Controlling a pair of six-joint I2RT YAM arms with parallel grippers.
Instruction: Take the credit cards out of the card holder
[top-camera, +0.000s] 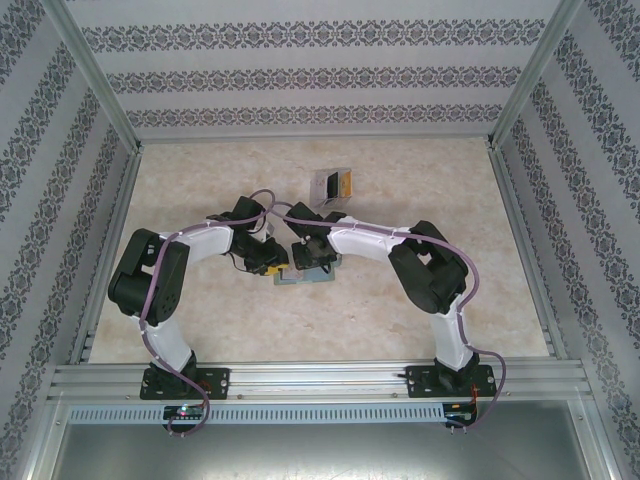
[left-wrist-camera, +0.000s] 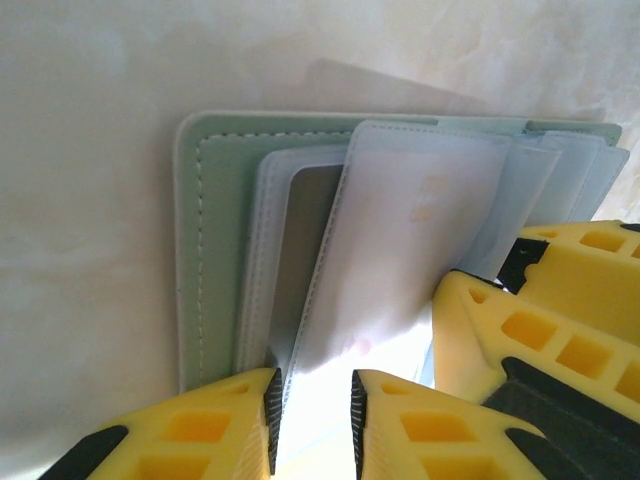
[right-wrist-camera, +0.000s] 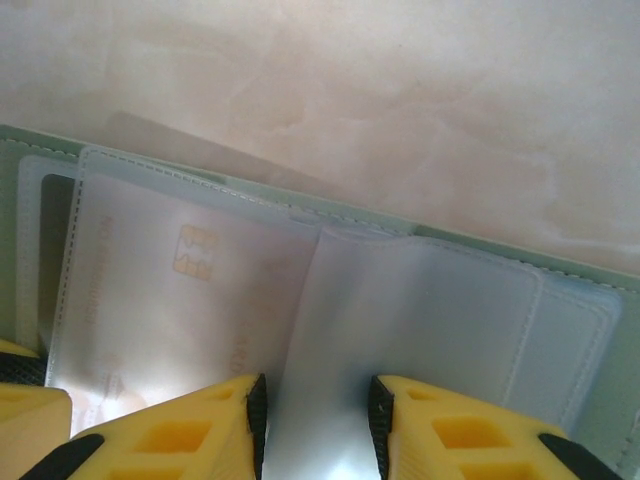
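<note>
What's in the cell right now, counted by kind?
Grippers: 2, left gripper and right gripper
Card holder: 1
Clear tray: 1
Total: 4

Bright diffuse light; wrist views washed-out, foreground blurred; shadows soft.

The left arm (top-camera: 165, 285) and right arm (top-camera: 432, 268) share one build: bulky black joint housings linked by smooth, white-sleeved segments. A purple cable (top-camera: 262, 193) runs along each arm and loops free near the black base plates (top-camera: 185, 381) at the near edge. The left claw (left-wrist-camera: 312, 425) and right claw (right-wrist-camera: 317, 415) have bright yellow fingers (left-wrist-camera: 200, 430) moulded with rectangular pockets. Black pads (left-wrist-camera: 271, 410) line their inner faces, and black inserts sit on the outer sides.
</note>
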